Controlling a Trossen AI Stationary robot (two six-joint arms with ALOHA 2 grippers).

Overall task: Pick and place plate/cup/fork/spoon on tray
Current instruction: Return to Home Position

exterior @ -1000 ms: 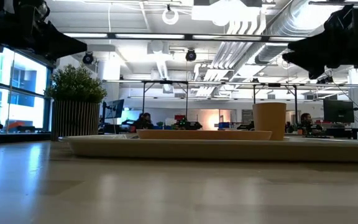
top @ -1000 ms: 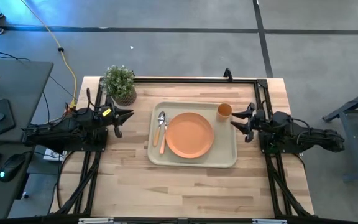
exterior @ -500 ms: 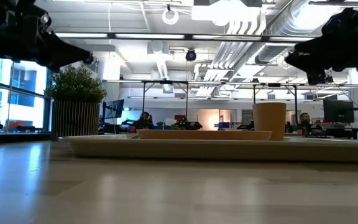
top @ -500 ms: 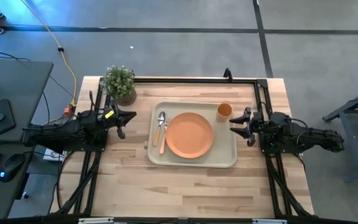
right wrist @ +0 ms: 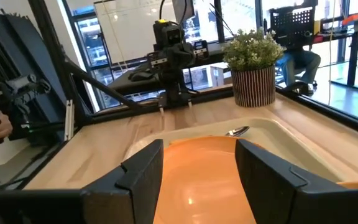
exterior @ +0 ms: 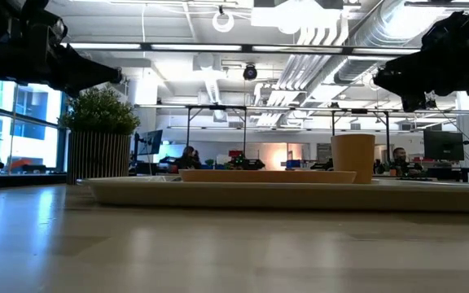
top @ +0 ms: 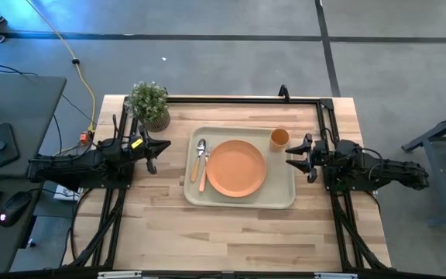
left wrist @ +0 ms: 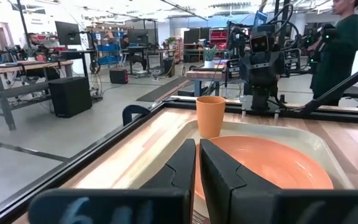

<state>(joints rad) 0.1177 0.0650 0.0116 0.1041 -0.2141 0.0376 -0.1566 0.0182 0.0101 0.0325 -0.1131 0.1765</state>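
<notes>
At the centre of the high view the tray (top: pixel 240 200) lies on the desk (top: pixel 231 240) with everything already on it: the plate (top: pixel 236 168) fills its middle, the spoon (top: pixel 200 149) and the fork (top: pixel 204 175) lie side by side along its left part, just beside the plate, and the cup (top: pixel 279 138) stands upright in its upper right corner. Nothing of the set remains on the bare wood, so the placing looks finished and what is left is to clear the arms away cleanly.

Left of the tray the left hand (top: pixel 151 153) hovers empty, its fingers (left wrist: pixel 185 168) pressed together. Right of the tray, just below the cup in the frame, the right hand (top: pixel 300 157) is partly open and holds nothing.

To do this well, the right arm should draw straight back toward the right edge of the frame, keeping level or rising, because the cup stands near its upper finger and a sideways swing could tip it. The left arm should pull back the same way, minding the potted plant (top: pixel 149 103) at the upper left.
</notes>
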